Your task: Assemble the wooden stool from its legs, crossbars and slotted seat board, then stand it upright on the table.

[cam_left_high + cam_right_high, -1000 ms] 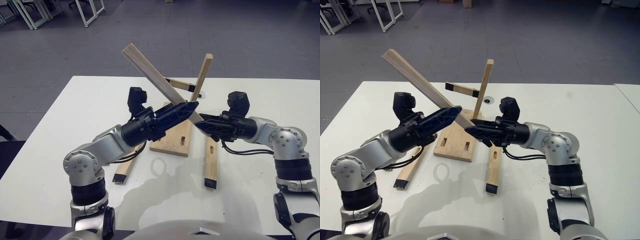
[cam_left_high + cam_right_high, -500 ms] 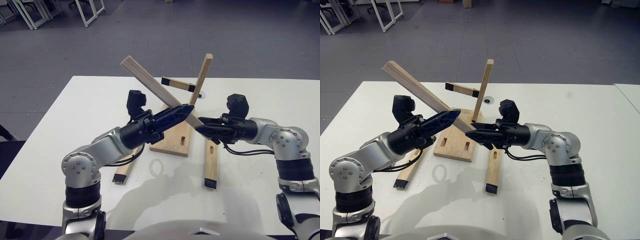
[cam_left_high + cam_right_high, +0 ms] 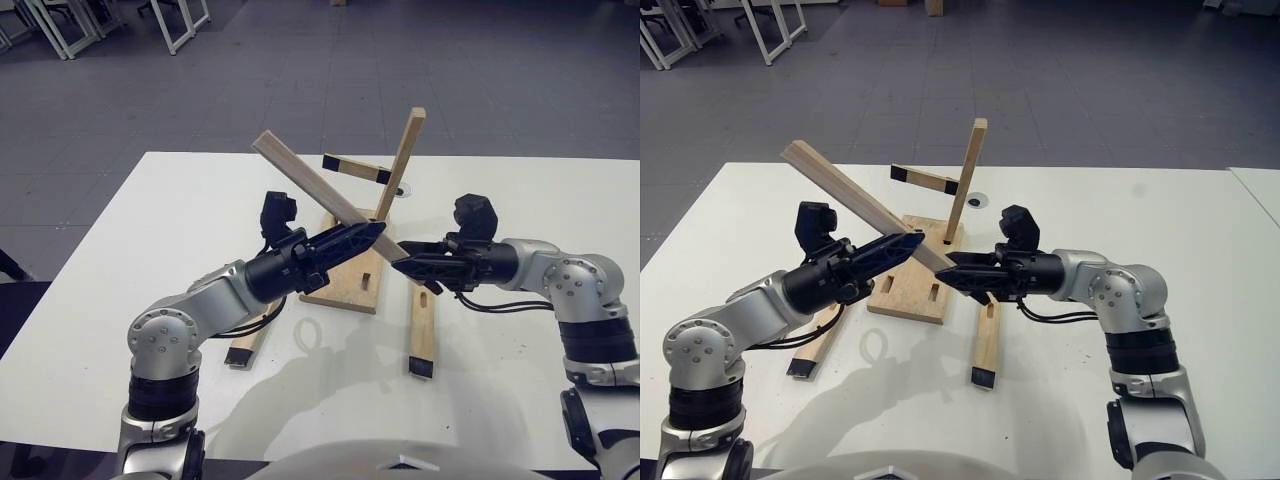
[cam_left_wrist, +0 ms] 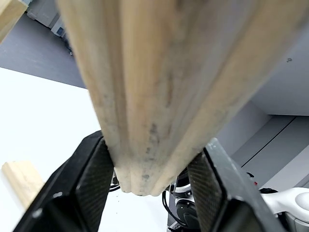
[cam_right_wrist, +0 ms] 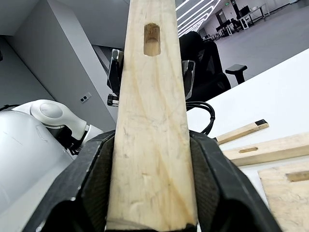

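A long wooden leg (image 3: 320, 195) slants up toward the left above the table, held near its lower end by both grippers. My left gripper (image 3: 372, 231) is shut on it from the left, and my right gripper (image 3: 404, 262) is shut on its lowest end from the right. In the right wrist view the leg (image 5: 153, 121) shows a slot between black fingers (image 5: 96, 183). The slotted seat board (image 3: 340, 285) lies flat just below. One leg (image 3: 403, 160) stands upright in it, with a black-tipped crossbar (image 3: 355, 168) sticking out to the left.
Two more legs lie flat on the white table (image 3: 120, 260): one (image 3: 250, 340) left of the board under my left arm, one (image 3: 421, 325) right of it. The table's front and sides have free room. Grey floor and desk frames lie beyond.
The held leg has come down: its raised end sank and shifted slightly right, and both grippers lowered with it toward the seat board.
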